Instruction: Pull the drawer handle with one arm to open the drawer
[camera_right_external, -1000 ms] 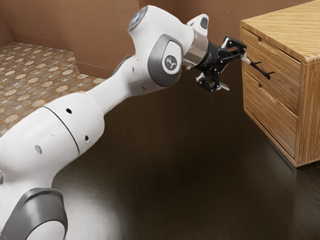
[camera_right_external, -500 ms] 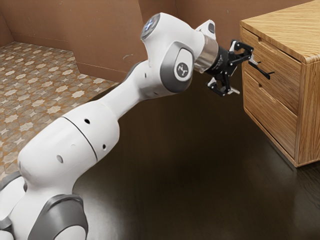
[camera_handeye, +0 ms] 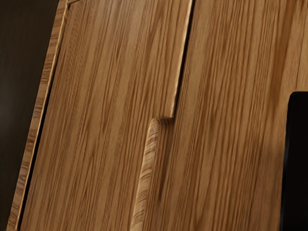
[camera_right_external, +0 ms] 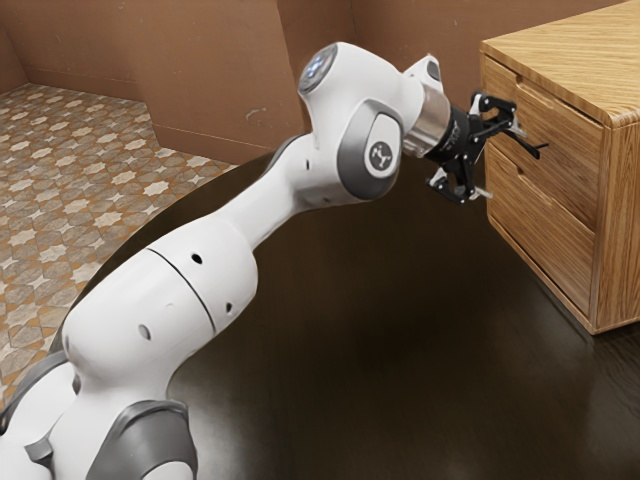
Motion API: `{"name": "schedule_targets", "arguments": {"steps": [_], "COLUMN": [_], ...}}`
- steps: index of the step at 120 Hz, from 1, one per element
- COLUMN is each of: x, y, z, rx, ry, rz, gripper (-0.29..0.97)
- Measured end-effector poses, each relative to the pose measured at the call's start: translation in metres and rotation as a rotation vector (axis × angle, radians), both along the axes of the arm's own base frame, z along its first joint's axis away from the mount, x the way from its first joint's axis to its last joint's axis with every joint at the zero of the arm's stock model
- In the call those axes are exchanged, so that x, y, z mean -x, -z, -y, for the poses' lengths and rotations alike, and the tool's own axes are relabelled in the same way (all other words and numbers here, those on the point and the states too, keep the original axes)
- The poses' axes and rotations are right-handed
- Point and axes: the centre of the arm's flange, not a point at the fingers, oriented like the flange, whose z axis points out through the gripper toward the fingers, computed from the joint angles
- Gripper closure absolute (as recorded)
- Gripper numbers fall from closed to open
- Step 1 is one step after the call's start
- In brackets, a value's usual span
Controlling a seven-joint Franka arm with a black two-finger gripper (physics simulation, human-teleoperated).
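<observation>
A wooden cabinet [camera_right_external: 570,60] with two drawers stands at the exterior view's right. The upper drawer [camera_right_external: 560,125] carries a thin black handle [camera_right_external: 530,145] and looks flush with the cabinet front. My black gripper [camera_right_external: 496,155] is open and close to the drawer fronts. Its upper finger [camera_right_external: 505,112] is by the near end of the handle, and its lower finger [camera_right_external: 472,188] hangs in front of the lower drawer [camera_right_external: 545,225]. Nothing is between the fingers. The wrist view has wood-grain drawer fronts [camera_handeye: 106,115] very near, with a black shape [camera_handeye: 297,159] at one edge.
The cabinet rests on a dark, glossy table [camera_right_external: 380,350]. A patterned tile floor [camera_right_external: 70,160] and brown walls [camera_right_external: 200,60] lie behind the arm. My white arm [camera_right_external: 260,220] stretches across the table from the exterior view's lower left.
My arm has reached further toward the exterior view's right, bringing the open gripper from short of the cabinet up to the handle's near end. The drawer has not moved.
</observation>
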Motion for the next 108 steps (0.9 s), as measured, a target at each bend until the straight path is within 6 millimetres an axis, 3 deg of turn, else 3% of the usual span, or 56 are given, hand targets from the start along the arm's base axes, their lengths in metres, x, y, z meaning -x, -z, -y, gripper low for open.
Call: {"name": "schedule_targets", "arguments": {"steps": [26, 53, 63, 76, 82, 86, 93, 97, 102, 108], "x": [0.011, 0.063, 0.094, 0.137, 0.153, 0.164, 0.206, 0.233, 0.254, 0.258], "y": [0.000, -0.011, -0.030, -0.047, -0.068, -0.093, -0.131, -0.146, -0.160, -0.158], "z": [-0.008, -0.047, -0.091, -0.131, -0.153, -0.190, -0.306, -0.354, -0.376, -0.367], "rx": [0.005, -0.057, -0.070, -0.056, -0.048, -0.050, -0.053, -0.065, -0.096, -0.126], "ry": [-0.026, -0.084, -0.150, -0.205, -0.234, -0.286, -0.455, -0.526, -0.554, -0.520], "rz": [-0.063, -0.174, -0.189, -0.215, -0.204, -0.179, -0.172, -0.191, -0.236, -0.325], "gripper": [0.00, 0.00, 0.00, 0.01, 0.01, 0.02, 0.02, 0.02, 0.02, 0.02]}}
